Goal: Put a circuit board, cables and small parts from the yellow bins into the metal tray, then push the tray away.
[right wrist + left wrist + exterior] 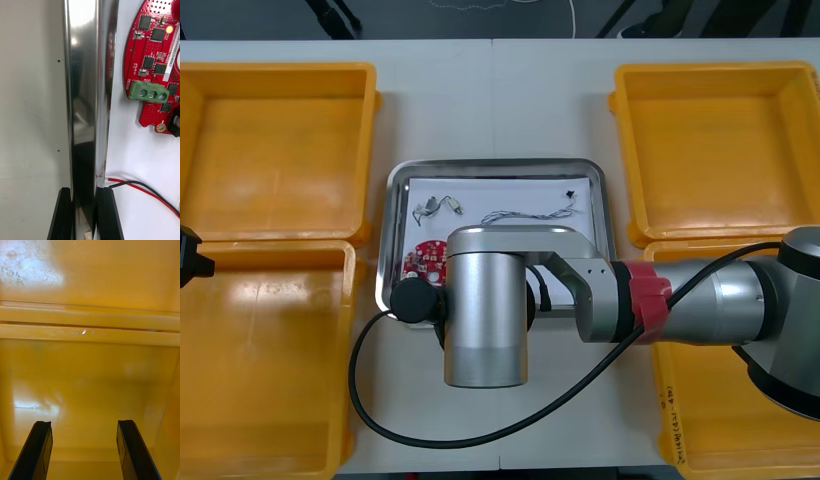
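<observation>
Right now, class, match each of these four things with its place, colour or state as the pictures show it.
Things:
1. right end effector
2. left end effector
3. circuit board
4. tray

States:
a. red, lying inside the tray
b. open, above a yellow bin
c. between the yellow bins
d. shut on the tray's rim

Pairs: 1-d, 2-b, 3-a, 4-c.

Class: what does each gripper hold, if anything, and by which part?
The right gripper pinches the metal tray by its rim; the left gripper, open over a yellow bin, holds nothing.
</observation>
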`<state>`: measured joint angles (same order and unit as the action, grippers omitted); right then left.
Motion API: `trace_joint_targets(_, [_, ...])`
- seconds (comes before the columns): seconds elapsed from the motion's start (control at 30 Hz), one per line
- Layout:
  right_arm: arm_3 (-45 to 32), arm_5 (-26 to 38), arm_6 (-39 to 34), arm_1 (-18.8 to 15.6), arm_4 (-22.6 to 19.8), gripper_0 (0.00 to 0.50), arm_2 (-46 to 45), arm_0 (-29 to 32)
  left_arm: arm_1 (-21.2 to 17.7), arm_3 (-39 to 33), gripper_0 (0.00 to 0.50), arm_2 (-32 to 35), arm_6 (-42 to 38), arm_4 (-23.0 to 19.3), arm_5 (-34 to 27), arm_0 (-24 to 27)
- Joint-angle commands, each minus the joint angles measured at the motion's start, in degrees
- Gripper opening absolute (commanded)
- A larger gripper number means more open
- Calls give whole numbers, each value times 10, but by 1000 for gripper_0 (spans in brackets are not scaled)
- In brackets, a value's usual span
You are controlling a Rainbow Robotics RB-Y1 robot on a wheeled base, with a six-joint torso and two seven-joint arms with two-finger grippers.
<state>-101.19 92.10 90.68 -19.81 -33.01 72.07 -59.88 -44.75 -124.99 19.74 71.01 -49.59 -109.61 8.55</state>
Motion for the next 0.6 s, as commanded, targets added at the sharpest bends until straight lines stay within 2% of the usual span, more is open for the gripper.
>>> trace_joint_targets(0.03, [8, 1, 40, 14, -6, 0, -31, -25, -24, -16, 500, 17, 15, 5, -4, -13])
trace_joint_targets(0.6, [67, -13, 95, 14, -14, 0, -65, -51, -24, -16, 500, 17, 15, 5, -4, -13])
